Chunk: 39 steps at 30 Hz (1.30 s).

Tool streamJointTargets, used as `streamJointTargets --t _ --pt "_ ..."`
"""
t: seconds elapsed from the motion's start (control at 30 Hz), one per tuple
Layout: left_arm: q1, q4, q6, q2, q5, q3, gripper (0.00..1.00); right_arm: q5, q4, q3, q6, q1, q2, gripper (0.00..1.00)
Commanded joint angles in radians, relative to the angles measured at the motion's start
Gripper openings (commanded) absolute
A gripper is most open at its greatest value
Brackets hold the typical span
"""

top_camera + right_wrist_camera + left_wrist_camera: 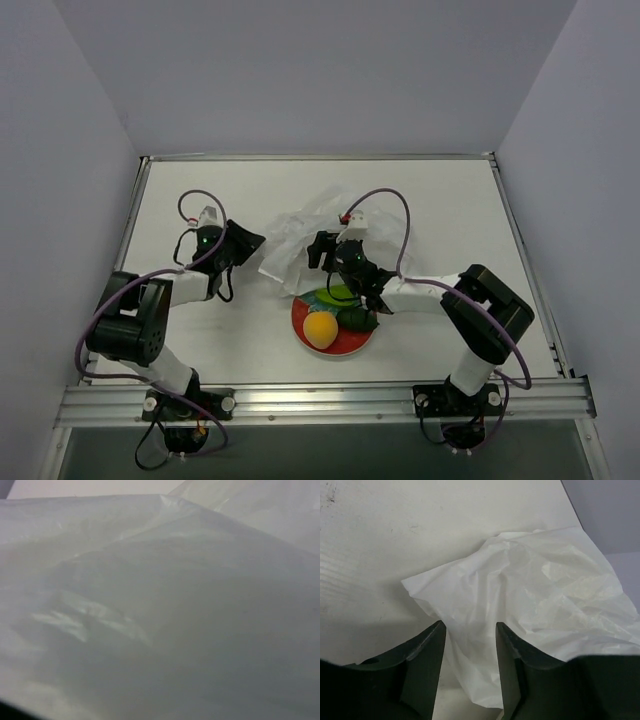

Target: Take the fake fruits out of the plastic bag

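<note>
Plastic bag crumpled at mid-table, just beyond plate, toward its far-left side. Whitish wrinkled film; contents not readable from any view.

Fake fruits on plate, outside bag:
- Orange-yellow fruit at near-left, fully visible.
- Dark green fruit just beside it on the right, far end tucked under R arm.
- Light green patch at far rim, partly covered by same arm; cannot tell whether one fruit or two.

L gripper low at bag's left edge. Jaws slightly open, w/ a flap of film running down into the gap btwn fingers; nothing pinched. Finger bases cut off by bottom of wrist view. Bag's right part cropped there too.

R gripper over bag's middle, near plate's far rim. Dark and small in top view. Wrist view no help: blurred film filling whole frame, fingers out of sight, only a dark sliver at bottom-left corner. Part open, not clenched. Contact w/ film unclear.
</note>
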Motion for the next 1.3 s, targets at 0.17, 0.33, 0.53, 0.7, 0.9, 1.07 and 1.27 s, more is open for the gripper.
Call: streamJointTargets --t 0.17,0.33,0.53,0.7,0.9,1.07,1.27 --pt "-0.012 -0.196 0.101 -0.243 -0.063 0.019 0.66 0.037 -0.256 0.147 -0.162 -0.033 -0.011 0.56" --pt "-0.036 -0.416 0.204 -0.443 -0.113 0.041 0.74 0.078 -0.276 0.190 -0.154 -0.045 0.032 0.60" --pt "-0.102 -0.541 0.294 -0.613 0.009 0.004 0.80 0.116 -0.294 0.225 -0.158 -0.050 0.050 0.77" --pt "-0.196 -0.608 0.336 -0.693 0.025 -0.013 0.93 0.106 -0.316 0.241 -0.157 -0.074 0.075 0.84" --pt "-0.237 -0.597 0.351 -0.632 0.003 0.009 0.94 -0.038 -0.296 0.276 -0.174 -0.136 0.161 0.86" --pt "-0.302 -0.571 0.396 -0.555 -0.054 0.079 0.94 -0.141 -0.237 0.308 -0.247 -0.162 0.204 0.85" --pt "-0.329 -0.550 0.423 -0.451 -0.097 0.157 0.95 -0.161 -0.214 0.353 -0.275 -0.193 0.267 0.82"
